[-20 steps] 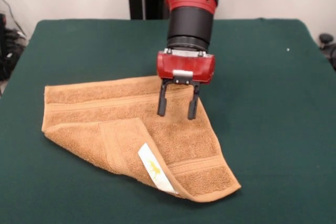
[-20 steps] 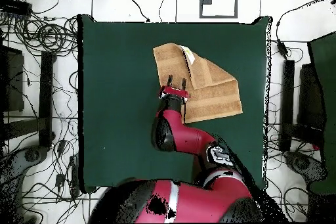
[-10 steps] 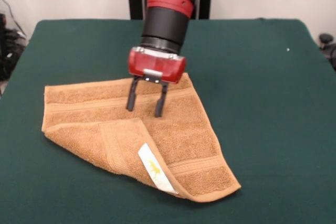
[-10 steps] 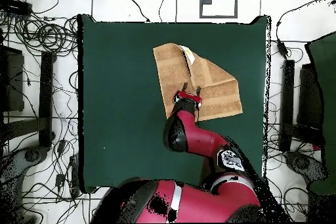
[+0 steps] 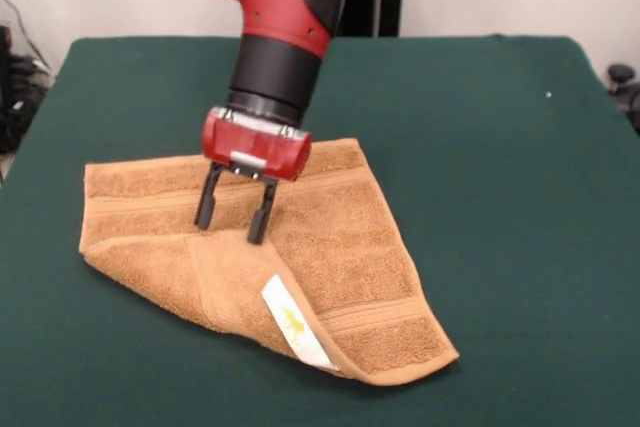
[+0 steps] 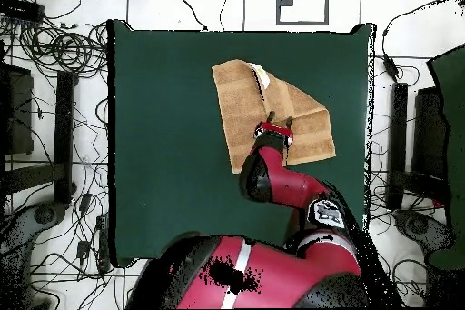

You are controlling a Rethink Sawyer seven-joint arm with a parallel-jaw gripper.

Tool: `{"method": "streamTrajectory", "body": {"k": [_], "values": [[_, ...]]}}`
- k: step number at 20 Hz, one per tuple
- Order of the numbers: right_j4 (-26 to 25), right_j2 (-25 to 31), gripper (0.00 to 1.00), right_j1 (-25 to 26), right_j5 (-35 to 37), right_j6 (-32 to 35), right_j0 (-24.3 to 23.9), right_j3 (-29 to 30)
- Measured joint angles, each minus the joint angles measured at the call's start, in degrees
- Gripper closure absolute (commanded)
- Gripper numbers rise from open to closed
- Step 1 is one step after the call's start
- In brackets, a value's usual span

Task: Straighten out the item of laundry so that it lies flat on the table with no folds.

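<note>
The front camera sits low and close, looking across the table (image 5: 500,147). The overhead one looks straight down from high up. Both show the towel (image 5: 340,247).

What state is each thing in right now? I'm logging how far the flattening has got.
Towel: on the table, not flat; one corner folded over onto the rest, white tag facing up on the flap.
Gripper: open, empty, fingers pointing down over the towel near the top edge of the folded flap.
Table: green cover, lying smooth.
</note>
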Motion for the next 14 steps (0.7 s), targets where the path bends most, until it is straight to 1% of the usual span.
{"method": "streamTrajectory", "body": {"k": [2,4,6,8,11,14], "values": [[0.2,-1.6,0.0,1.6,-1.3,0.0,1.2,-1.4],[1.6,-4.5,0.0,3.6,-4.4,0.0,3.9,-2.2],[2.9,-6.2,0.0,4.7,-6.7,0.0,5.6,-2.3],[6.1,-9.4,0.0,6.9,-12.9,0.0,9.4,-2.3],[7.9,-11.4,0.0,8.2,-17.5,0.0,11.9,-2.3],[8.5,-13.3,0.0,9.1,-21.1,0.0,14.0,-2.3]]}}
